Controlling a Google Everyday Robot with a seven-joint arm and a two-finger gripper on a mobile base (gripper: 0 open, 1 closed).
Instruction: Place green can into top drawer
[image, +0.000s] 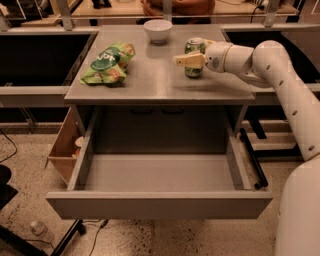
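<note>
Standing upright on the right rear part of the table, the can has the gripper right against it, reaching in from the right on the white arm (whether the grip has closed on it cannot be told). Below, the drawer is pulled wide open. A snack bag lies at the table's left, and a white bowl sits at the back.

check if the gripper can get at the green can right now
Probably yes: the gripper is right at the green can on the table, nothing between them; the bowl and snack bag stand clear of it.
</note>
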